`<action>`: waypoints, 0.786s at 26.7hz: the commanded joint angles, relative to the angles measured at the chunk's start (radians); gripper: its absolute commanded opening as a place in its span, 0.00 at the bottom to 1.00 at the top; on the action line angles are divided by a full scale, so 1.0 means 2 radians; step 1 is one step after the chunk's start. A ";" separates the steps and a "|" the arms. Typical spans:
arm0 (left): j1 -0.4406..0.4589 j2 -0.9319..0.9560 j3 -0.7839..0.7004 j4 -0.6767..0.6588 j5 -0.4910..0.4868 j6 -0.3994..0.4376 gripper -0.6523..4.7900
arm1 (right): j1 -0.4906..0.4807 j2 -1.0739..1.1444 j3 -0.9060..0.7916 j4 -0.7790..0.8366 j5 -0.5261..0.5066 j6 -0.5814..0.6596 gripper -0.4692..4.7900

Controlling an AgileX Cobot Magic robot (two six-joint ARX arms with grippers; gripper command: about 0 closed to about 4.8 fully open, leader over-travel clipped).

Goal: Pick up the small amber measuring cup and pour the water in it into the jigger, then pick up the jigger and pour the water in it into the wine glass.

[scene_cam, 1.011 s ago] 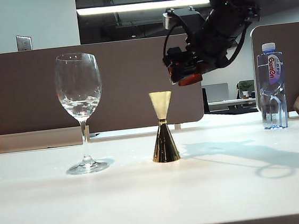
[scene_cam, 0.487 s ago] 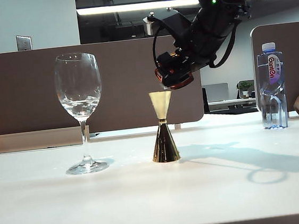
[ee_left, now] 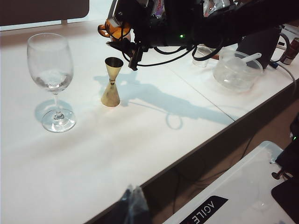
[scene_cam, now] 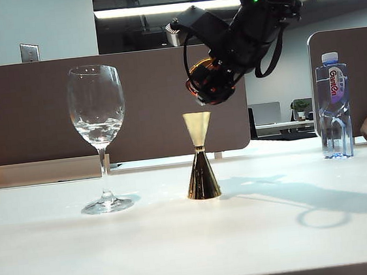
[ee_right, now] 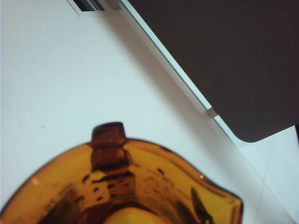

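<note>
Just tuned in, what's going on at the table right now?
The right gripper holds the small amber measuring cup in the air, tilted, just above and slightly right of the jigger, set up to pour into its top cone. No stream of water can be made out. The jigger stands upright on the table, with the wine glass apart on its left. The left gripper sits back near the table edge, holding nothing visible.
</note>
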 commanded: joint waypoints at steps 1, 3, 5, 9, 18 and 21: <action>0.001 0.001 0.002 0.006 0.002 0.000 0.12 | 0.001 -0.004 0.003 0.016 0.002 -0.036 0.11; 0.001 0.001 0.002 0.006 0.002 0.000 0.12 | 0.004 -0.004 0.003 0.016 0.004 -0.062 0.11; 0.001 0.001 0.002 0.006 0.002 0.000 0.12 | 0.005 -0.004 0.003 0.016 0.004 -0.075 0.11; 0.001 0.001 0.002 0.006 0.002 0.000 0.12 | 0.006 -0.004 0.003 0.017 0.005 -0.090 0.11; 0.001 0.001 0.002 0.006 0.002 0.000 0.12 | 0.006 -0.004 0.003 0.043 0.013 -0.175 0.11; 0.001 0.001 0.002 0.006 0.002 0.000 0.12 | 0.006 -0.004 0.003 0.046 0.013 -0.188 0.11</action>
